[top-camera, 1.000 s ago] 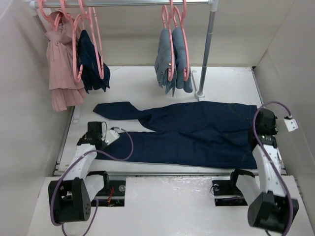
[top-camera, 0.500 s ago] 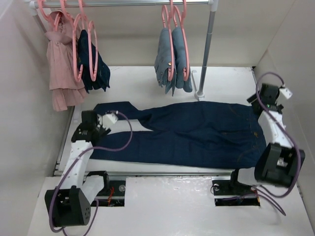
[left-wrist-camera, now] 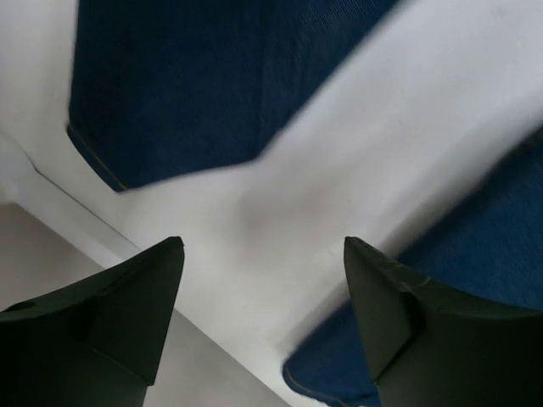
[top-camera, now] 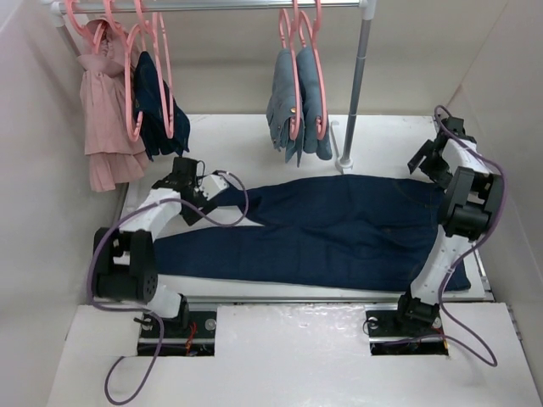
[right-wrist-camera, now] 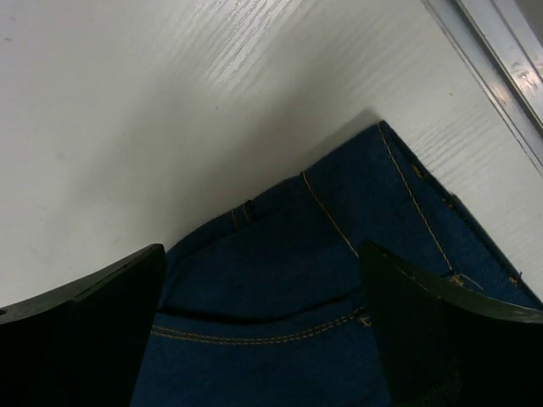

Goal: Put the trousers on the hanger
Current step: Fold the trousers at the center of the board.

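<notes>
The trousers [top-camera: 339, 229] are dark navy jeans lying flat on the white table, legs to the left and waist to the right. My left gripper [top-camera: 193, 202] hovers open over the leg ends; in its wrist view the left gripper [left-wrist-camera: 263, 246] shows bare table between its fingers, one hem [left-wrist-camera: 195, 93] ahead and the other leg [left-wrist-camera: 484, 246] to the right. My right gripper [top-camera: 424, 163] stands open at the far right waist corner. In its wrist view the right gripper [right-wrist-camera: 261, 254] is above the stitched waistband [right-wrist-camera: 280, 280], holding nothing. A pink hanger [top-camera: 129, 102] hangs on the rail at the back left.
The rail [top-camera: 221, 5] also carries a pink dress [top-camera: 106, 102], a small dark navy garment [top-camera: 157, 106] and light blue jeans [top-camera: 299, 106] on pink hangers. The rail's upright post [top-camera: 356, 93] stands behind the upper legs. White walls close in on both sides.
Both grippers have opened wide. The left arm swung from the near leg hem to the far leg end. The right arm moved from the near waist to the far right corner.
</notes>
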`<state>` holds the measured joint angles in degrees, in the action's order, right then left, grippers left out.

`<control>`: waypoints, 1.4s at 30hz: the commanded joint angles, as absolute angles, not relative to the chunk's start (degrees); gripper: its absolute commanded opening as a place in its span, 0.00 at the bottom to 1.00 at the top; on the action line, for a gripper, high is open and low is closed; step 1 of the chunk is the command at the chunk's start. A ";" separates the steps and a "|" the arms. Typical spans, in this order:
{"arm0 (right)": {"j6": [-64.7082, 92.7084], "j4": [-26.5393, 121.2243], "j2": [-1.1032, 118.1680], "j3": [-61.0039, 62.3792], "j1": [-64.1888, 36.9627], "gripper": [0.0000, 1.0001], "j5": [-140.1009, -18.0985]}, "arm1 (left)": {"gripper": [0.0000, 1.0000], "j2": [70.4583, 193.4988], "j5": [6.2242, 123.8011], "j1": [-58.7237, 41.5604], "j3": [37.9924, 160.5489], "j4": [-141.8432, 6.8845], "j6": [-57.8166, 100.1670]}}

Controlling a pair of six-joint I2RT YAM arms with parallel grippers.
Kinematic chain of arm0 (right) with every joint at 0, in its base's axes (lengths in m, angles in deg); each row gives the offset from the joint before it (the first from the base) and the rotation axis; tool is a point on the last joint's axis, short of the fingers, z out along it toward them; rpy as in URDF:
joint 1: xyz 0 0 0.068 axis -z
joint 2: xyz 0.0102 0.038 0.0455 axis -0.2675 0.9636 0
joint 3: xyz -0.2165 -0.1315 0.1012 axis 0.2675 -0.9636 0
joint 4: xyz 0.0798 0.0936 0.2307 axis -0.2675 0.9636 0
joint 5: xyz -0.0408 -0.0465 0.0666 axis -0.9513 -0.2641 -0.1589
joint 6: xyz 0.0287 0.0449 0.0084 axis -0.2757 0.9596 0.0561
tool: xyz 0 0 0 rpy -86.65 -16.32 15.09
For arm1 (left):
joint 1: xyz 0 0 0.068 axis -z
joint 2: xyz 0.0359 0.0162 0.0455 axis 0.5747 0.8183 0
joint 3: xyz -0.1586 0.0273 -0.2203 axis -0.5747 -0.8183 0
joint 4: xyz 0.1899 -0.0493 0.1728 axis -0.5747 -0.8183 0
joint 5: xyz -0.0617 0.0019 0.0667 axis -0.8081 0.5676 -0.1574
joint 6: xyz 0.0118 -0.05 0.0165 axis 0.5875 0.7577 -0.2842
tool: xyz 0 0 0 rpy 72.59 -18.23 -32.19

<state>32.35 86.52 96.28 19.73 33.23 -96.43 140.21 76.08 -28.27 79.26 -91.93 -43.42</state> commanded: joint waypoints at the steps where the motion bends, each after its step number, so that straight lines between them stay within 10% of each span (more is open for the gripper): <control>1: 29.43 94.27 100.20 28.49 33.62 1.00 -95.00 | 0.74 144.35 75.29 -27.61 84.23 -88.14 -42.96; 8: 26.96 99.75 109.20 35.36 33.09 1.00 -97.02 | 0.71 153.94 81.00 -25.50 82.22 -79.70 -44.81; 12: 26.96 98.16 107.89 33.77 33.09 0.86 -96.50 | 0.19 156.32 81.01 -25.50 82.21 -78.28 -44.29; 14: 26.96 98.16 107.88 33.25 33.09 0.64 -94.75 | 0.01 156.33 80.31 -26.03 82.99 -79.68 -44.28; 16: 27.48 97.64 108.50 33.25 33.09 0.37 -93.34 | 0.00 154.75 79.52 -26.03 83.70 -80.74 -43.75; 17: 27.49 97.64 108.50 33.25 33.09 0.04 -93.33 | 0.00 154.05 79.51 -26.03 84.75 -81.96 -43.75; 18: 27.49 96.94 108.50 32.72 33.09 0.00 -92.72 | 0.00 153.43 79.51 -26.03 85.45 -82.50 -43.23; 28: 30.12 88.42 91.65 22.81 35.19 0.00 -99.91 | 0.00 145.88 88.56 -27.08 101.62 -98.29 -43.23; 42: 34.25 73.74 66.67 3.13 36.26 0.00 -107.75 | 0.00 132.79 95.52 -24.80 89.79 -103.40 -46.56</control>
